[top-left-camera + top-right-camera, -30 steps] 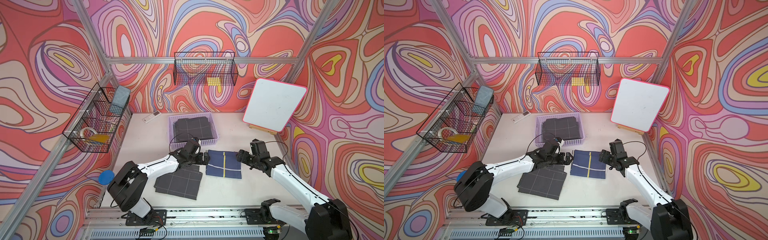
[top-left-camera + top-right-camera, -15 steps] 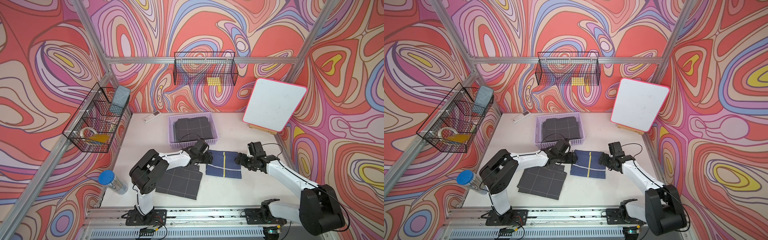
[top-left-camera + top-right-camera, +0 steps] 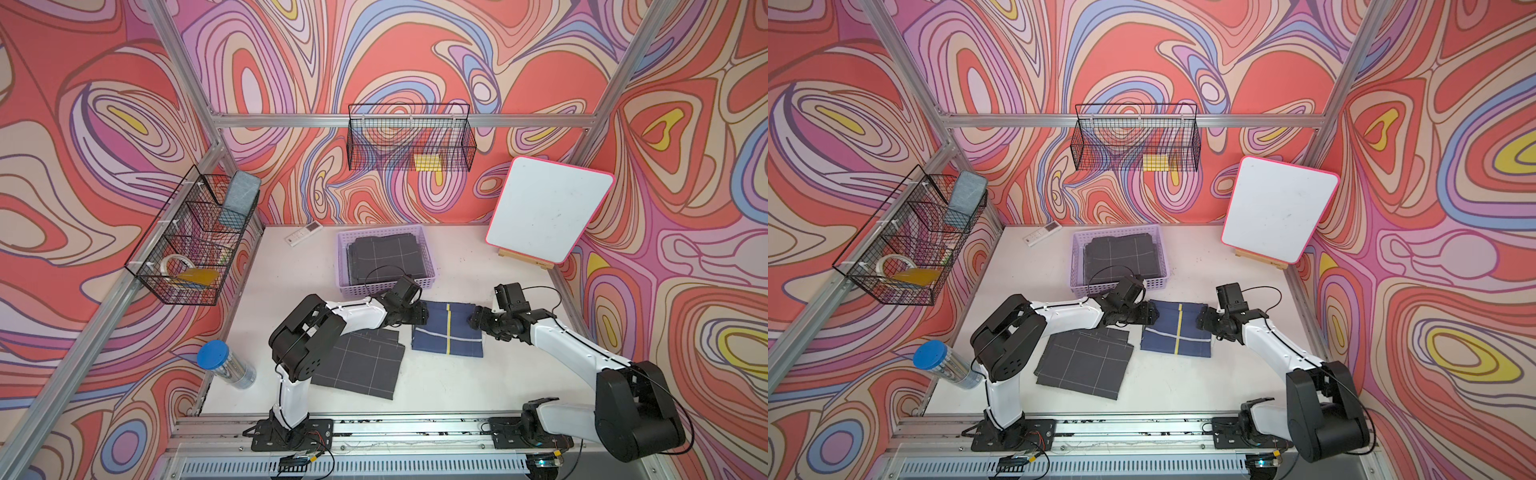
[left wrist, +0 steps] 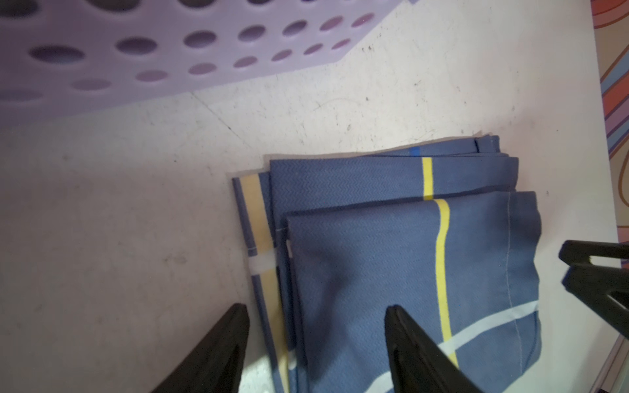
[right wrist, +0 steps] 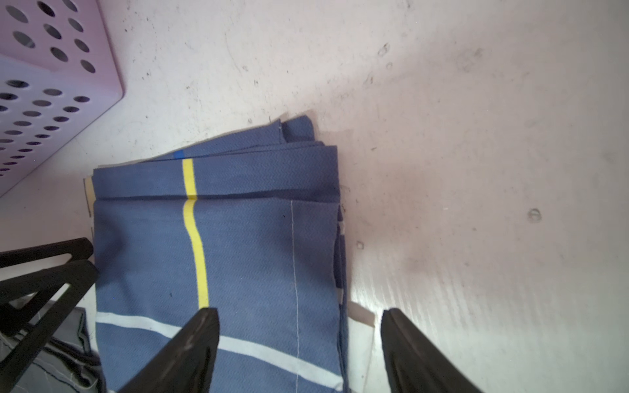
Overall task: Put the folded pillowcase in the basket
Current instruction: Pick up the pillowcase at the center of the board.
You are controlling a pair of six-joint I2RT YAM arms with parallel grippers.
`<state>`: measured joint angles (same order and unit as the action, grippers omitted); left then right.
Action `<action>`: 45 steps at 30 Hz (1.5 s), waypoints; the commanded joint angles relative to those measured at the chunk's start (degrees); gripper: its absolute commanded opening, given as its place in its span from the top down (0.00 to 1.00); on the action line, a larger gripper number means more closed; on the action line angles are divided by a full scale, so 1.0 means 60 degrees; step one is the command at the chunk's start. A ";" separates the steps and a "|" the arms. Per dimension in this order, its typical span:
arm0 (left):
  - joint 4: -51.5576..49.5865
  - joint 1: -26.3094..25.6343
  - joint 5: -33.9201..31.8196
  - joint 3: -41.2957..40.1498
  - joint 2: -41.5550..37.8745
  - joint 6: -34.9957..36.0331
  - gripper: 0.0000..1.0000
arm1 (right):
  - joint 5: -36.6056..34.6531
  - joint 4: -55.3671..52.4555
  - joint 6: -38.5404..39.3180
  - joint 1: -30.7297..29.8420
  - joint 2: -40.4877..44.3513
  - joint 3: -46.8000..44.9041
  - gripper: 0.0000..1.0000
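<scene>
**Left gripper and right gripper open at both sides of the pillowcase**

The left gripper's jaws stand apart and hold nothing. In its wrist view one finger lies over the blue cloth and the other over the bare surface, with the cloth's edge between them. The right gripper does the same at the opposite side, jaws apart and empty, straddling that edge.

Between them the folded pillowcase, blue with a yellow stripe, lies flat on the surface at lower centre of both top views. Just above it in the frame sits the lilac basket, near the cloth but apart from it, with dark grey folded cloths inside. Another grey folded cloth lies to the lower left of the pillowcase.

By my judgement the approach is done. Pinching both sides, lifting, carrying over the basket's near wall and letting go all remain.
</scene>
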<state>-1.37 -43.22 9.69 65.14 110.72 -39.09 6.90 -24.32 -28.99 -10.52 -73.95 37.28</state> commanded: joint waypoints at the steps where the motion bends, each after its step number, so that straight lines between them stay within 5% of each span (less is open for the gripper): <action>1: -0.0192 -0.0133 0.0270 0.0149 0.0428 -0.0106 0.38 | 0.0159 0.0285 0.0072 0.0055 -0.0150 -0.0119 0.25; 19: 0.0059 -0.0194 0.0567 0.0187 0.0632 -0.0210 0.67 | 0.0543 0.0570 0.0072 0.0084 -0.0538 -0.0207 0.34; 30: 0.0124 -0.0194 0.0496 0.0086 0.0536 -0.0210 1.00 | 0.0361 0.0348 0.0092 0.0098 -0.0335 -0.0156 0.33; 37: -0.0004 -0.0165 0.0202 -0.0055 0.0247 -0.0041 1.00 | -0.0263 0.0036 0.0178 0.0126 -0.0169 -0.0019 0.17; 45: -0.0052 0.0201 0.0485 -0.0455 -0.0253 0.0323 1.00 | 0.0035 0.0193 0.0643 0.0127 -0.0837 0.0398 0.18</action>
<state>-0.10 -43.09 12.36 63.64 111.37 -39.38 6.57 -23.68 -27.22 -10.13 -77.43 37.71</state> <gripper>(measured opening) 0.052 0.824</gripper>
